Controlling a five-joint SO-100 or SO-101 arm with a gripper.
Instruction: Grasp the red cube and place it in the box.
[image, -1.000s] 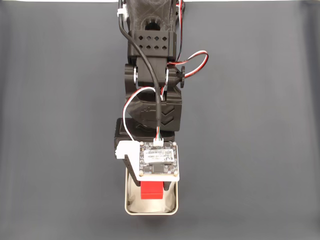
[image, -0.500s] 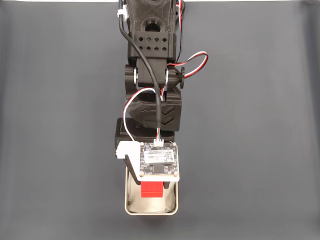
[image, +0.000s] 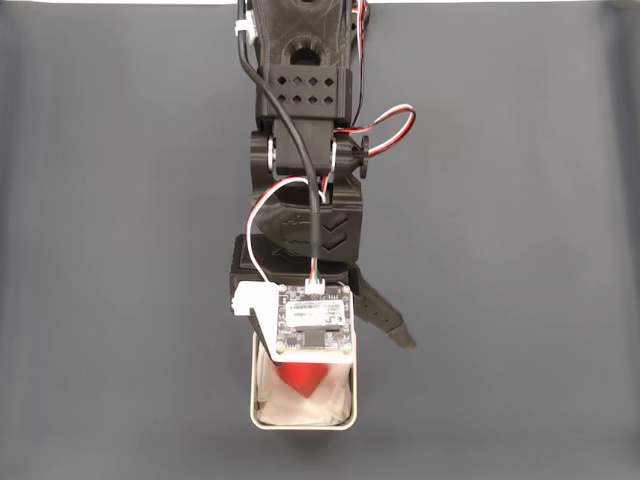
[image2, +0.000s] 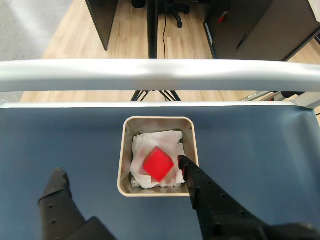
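The cube (image2: 158, 163) is dropping into the box (image2: 125, 150), over the white wrinkled lining (image2: 145, 142), turned so one corner is pointing toward the wrist camera; its red outline is looking slightly blurred there. In the fixed view the cube (image: 303, 377) is showing just below the camera board (image: 313, 325), partly hidden by it, within the box (image: 300, 424) at the lower middle of the picture. Nothing is gripping the cube. The end effector (image2: 120, 174) is spread wide: in the wrist view one black finger (image2: 56, 181) is standing well left of the box over the dark blue tabletop (image2: 260, 150), while the other finger (image2: 192, 172) is reaching over the box's right rim, its tip just beside the cube. In the fixed view the end effector (image: 345, 350) is showing one finger (image: 382, 318) splayed out to the right of the board, over the dark tabletop (image: 520, 300). The black arm (image: 305, 130) is running down from the top edge, with a black cable and red-and-white wires looping along it. Beyond the tabletop's far rail, the wrist view is showing a wooden floor (image2: 75, 30) and dark furniture.
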